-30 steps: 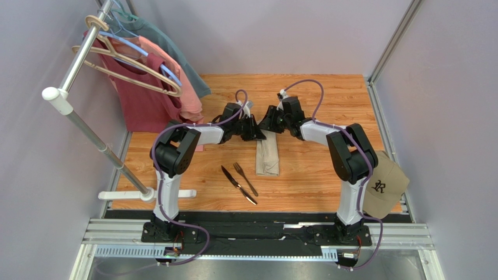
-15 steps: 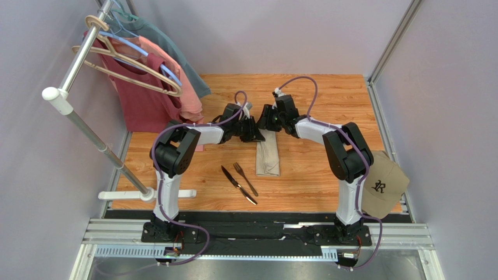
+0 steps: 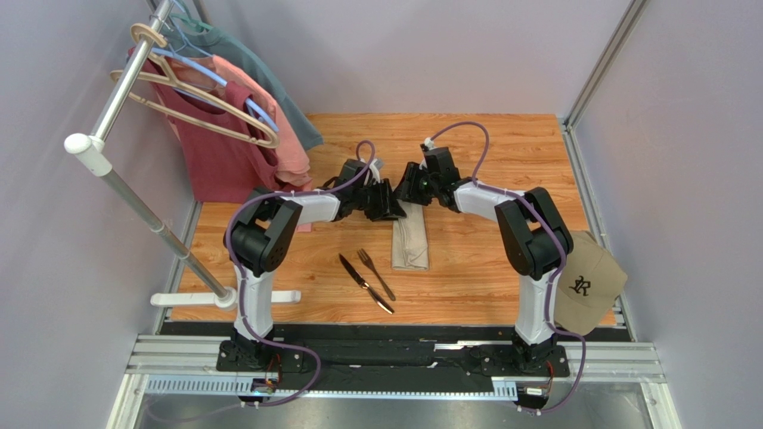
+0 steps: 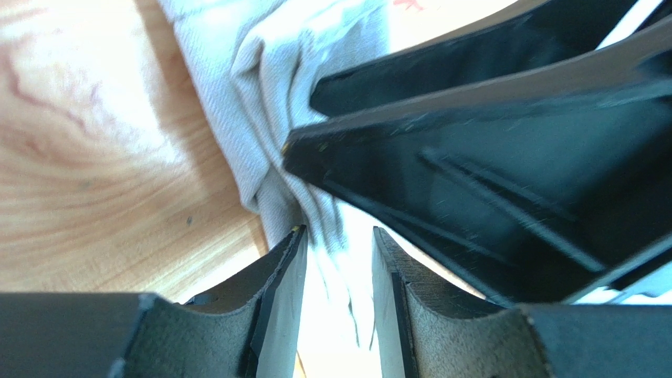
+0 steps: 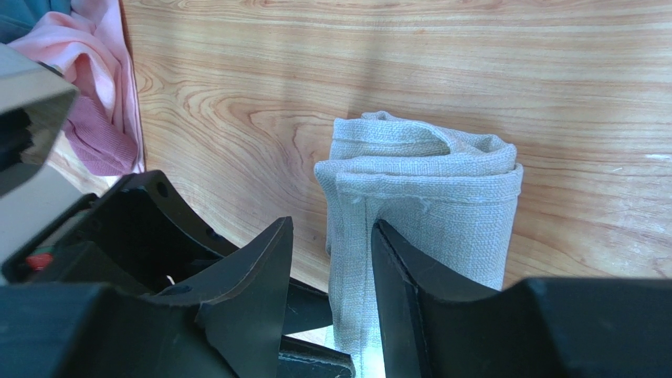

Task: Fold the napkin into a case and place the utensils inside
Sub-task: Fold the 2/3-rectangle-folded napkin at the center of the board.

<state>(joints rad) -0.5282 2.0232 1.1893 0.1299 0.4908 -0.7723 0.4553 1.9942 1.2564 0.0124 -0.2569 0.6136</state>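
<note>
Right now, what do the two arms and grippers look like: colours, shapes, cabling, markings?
Both the left arm and right arm have white tubular links joined by bulky black joint housings. A purple cable loops along each. The left gripper and right gripper are matte black with tapering wedge fingers. No markings show.

Left gripper (image 4: pixel 337 236) is seen at the bottom with jaws parted, a napkin (image 4: pixel 260 94) fold lying loose in the gap. Right gripper (image 4: pixel 300 120) is seen reaching in from the right, tips against the bunched cloth. Wood table (image 4: pixel 79 157) is shown at left.
</note>
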